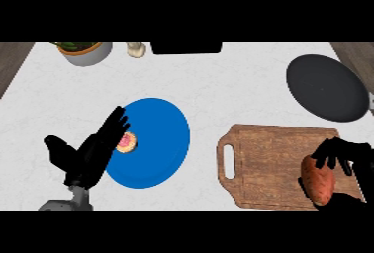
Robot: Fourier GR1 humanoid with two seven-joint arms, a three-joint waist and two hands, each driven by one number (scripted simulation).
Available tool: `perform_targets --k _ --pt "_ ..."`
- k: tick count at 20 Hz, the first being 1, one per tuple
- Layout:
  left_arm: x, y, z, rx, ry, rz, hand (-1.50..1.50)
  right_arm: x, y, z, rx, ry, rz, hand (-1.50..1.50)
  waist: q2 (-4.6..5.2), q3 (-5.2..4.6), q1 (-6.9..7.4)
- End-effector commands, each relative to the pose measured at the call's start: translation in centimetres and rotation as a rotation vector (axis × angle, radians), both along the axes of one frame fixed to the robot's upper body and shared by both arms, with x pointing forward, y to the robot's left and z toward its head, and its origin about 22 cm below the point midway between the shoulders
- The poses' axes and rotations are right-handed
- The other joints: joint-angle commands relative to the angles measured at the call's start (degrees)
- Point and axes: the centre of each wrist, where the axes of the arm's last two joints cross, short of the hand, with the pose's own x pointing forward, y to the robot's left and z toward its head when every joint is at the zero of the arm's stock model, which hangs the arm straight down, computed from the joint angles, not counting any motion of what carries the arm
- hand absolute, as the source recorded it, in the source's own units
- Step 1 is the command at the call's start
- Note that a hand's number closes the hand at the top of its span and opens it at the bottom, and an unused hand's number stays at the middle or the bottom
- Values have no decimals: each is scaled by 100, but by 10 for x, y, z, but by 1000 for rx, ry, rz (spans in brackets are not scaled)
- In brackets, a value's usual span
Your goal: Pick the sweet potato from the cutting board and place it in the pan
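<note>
Right hand curls on sweet potato — blue plate well left.

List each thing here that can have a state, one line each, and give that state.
Sweet potato: on the board, right hand's fingers curled round it.
Board: flat on the counter, holding the sweet potato.
Pan: empty.
Blue plate: holds a small pink item.
Right hand: shut on the sweet potato.
Left hand: open, over the plate's edge.
</note>
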Motion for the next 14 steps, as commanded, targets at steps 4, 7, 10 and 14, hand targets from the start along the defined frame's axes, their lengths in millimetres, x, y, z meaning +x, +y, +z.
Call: perform_targets --k 4,7,10,14 --pt "6 3 20 0 -4 -35 0 17 -58 -3 263 22 -64 150 35 1 191" --pt "8 7 9 5 -5 -23 0 33 -79 -9 230 17 -85 150 35 -4 188" --pt "7 -13 4 -1 2 -40 0 74 -85 -31 117 -31 -128 150 61 1 283" --pt "2 -10 7 0 -3 -80 0 102 -93 -48 62 -81 -158 150 67 4 324"
